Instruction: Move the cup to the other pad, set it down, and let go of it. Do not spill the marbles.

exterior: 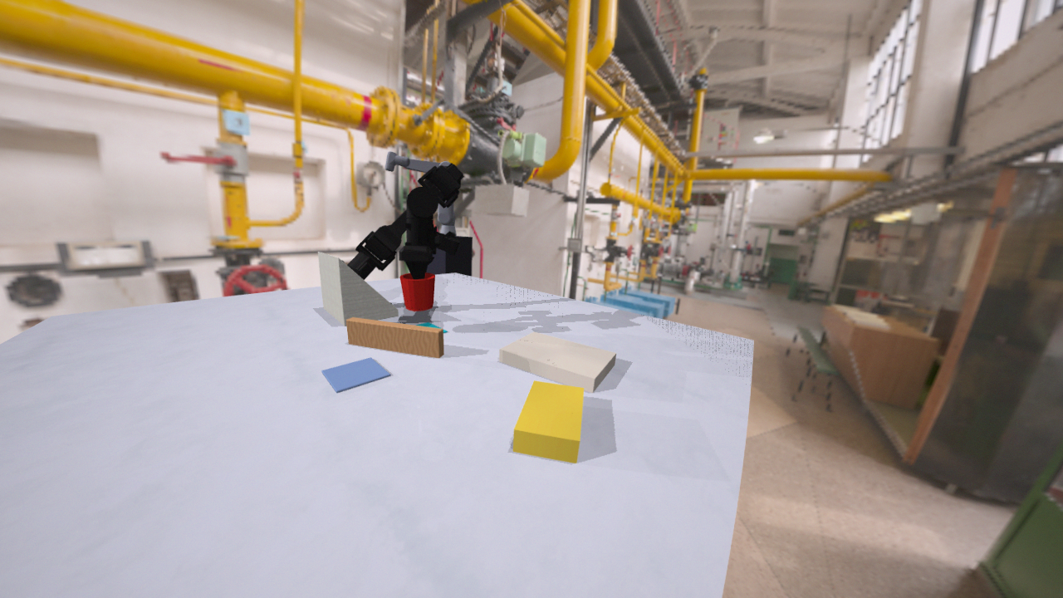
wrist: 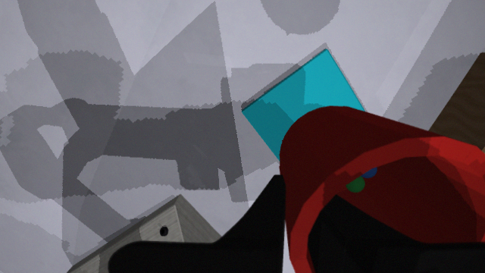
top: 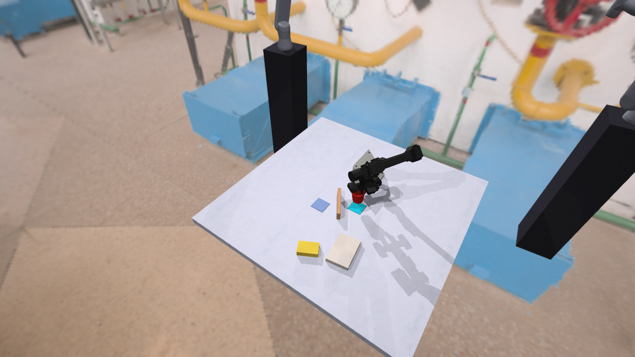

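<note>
Red cup (top: 357, 195) with marbles (wrist: 356, 184), clamped at the rim in the jaws and held upright just above the teal pad (top: 356, 207), at the pad's 12 o'clock edge: lowering judged in hand, level set-down and release required next.

One red cup (top: 357, 195) shows, with two marbles visible inside it in the wrist view, one green (wrist: 355, 184) and one blue (wrist: 370, 173). Two flat pads lie on the table: a teal one (top: 356, 208) and, at its 9 o'clock, a blue one (top: 320, 204). Blocks number four: a wooden bar (top: 338, 203), a yellow block (top: 308, 248), a cream slab (top: 343, 250) and a grey wedge (exterior: 349, 294).
</note>
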